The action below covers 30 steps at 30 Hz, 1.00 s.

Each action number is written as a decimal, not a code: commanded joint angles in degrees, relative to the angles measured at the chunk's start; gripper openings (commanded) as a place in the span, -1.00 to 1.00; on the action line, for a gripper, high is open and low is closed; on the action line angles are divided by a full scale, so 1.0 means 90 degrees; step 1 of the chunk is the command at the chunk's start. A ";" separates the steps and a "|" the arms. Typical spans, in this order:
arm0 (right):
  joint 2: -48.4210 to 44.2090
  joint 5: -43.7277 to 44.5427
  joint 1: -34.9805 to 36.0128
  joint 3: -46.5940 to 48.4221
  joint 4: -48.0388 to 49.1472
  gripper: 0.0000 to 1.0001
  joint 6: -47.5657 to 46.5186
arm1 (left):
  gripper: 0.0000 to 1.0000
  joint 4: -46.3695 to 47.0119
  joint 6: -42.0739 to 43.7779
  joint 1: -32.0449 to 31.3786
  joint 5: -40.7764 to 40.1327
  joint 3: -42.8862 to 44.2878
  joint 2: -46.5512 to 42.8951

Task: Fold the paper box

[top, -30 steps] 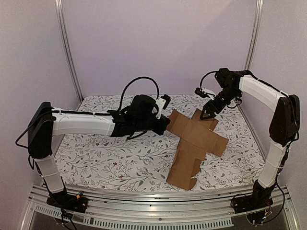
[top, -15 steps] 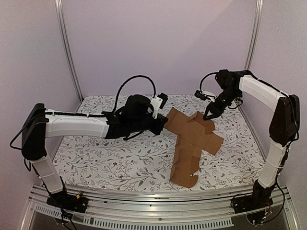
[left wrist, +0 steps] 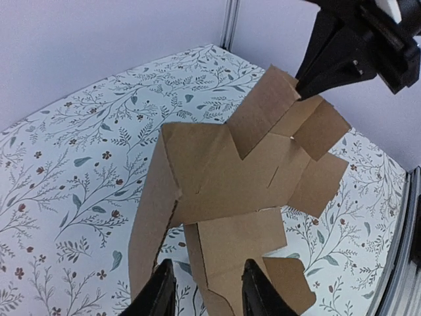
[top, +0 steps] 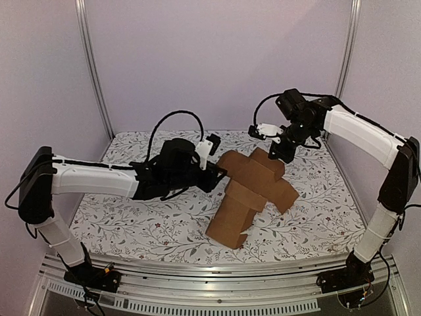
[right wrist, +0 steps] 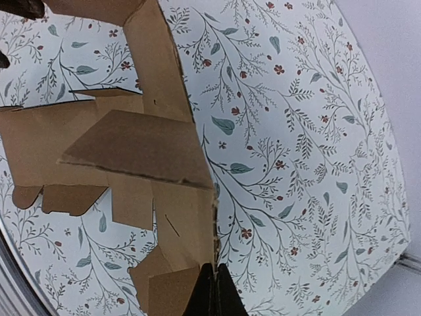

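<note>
Tablecloth (top: 131,220) beneath paper box (top: 255,181); purple walls (top: 217,59) around

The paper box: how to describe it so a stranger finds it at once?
On the leaf-printed white tablecloth, right of centre, lies a plain brown cross-shaped cardboard sheet, partly lifted. The right arm's black fingers pinch its far flap. It is the only loose thing there, plain brown against the flowery pattern.

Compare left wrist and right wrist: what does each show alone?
Left wrist only: the left end effector standing open over the paper box, and the right end effector seen from outside at a far flap. Right wrist only: its pinch, shut on that flap's edge, up close. Both: the partly folded box on the floral table cover.
</note>
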 commanded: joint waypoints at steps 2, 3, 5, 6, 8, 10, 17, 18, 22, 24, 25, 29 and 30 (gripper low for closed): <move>-0.0205 0.2210 0.0719 -0.0173 0.0858 -1.00 -0.0955 | -0.26 0.0333 -0.0239 -0.0075 0.0001 -0.1414 -0.1466; -0.0199 0.2440 0.0814 -0.0201 0.0994 -1.00 -0.1082 | -0.25 0.0332 -0.0281 -0.0075 -0.0087 -0.1604 -0.1645; -0.0168 0.2888 0.1007 -0.0274 0.1325 -1.00 -0.1453 | -0.23 0.0359 -0.0347 -0.0068 -0.0303 -0.2231 -0.2195; -0.0147 0.3136 0.1100 -0.0343 0.1519 -1.00 -0.1651 | -0.21 0.0408 -0.0394 -0.0044 -0.0387 -0.2481 -0.2383; -0.0103 0.3581 0.1299 -0.0512 0.1955 -1.00 -0.2065 | -0.20 0.0402 -0.0572 0.0037 -0.0559 -0.2846 -0.2637; -0.0028 0.3914 0.1497 -0.0733 0.2426 -1.00 -0.2338 | -0.17 0.0410 -0.0744 0.0170 -0.0686 -0.3079 -0.2698; 0.0313 0.4386 0.1933 -0.1308 0.3211 -1.00 -0.2583 | -0.17 0.1233 -0.0848 0.0529 -0.0089 -0.2822 -0.1161; 0.0337 0.4440 0.1978 -0.1440 0.3324 -1.00 -0.2567 | -0.17 0.1311 -0.0776 0.0537 0.0051 -0.2604 -0.0819; 0.0300 0.4529 0.2082 -0.1788 0.3637 -1.00 -0.2550 | -0.18 0.1469 -0.0609 0.0540 0.0404 -0.1736 0.0366; 0.0275 0.4568 0.2081 -0.1866 0.3661 -1.00 -0.2509 | -0.19 0.1547 -0.0542 0.0535 0.0603 -0.1334 0.0777; 0.0267 0.4577 0.2080 -0.1905 0.3660 -1.00 -0.2491 | -0.19 0.1631 -0.0516 0.0539 0.0770 -0.1217 0.0957; 0.0237 0.4546 0.2084 -0.2065 0.3682 -1.00 -0.2351 | -0.18 0.2062 -0.0507 0.0530 0.1420 -0.0944 0.1421; 0.0240 0.4533 0.2083 -0.2082 0.3681 -1.00 -0.2300 | -0.17 0.2184 -0.0532 0.0530 0.1587 -0.0896 0.1510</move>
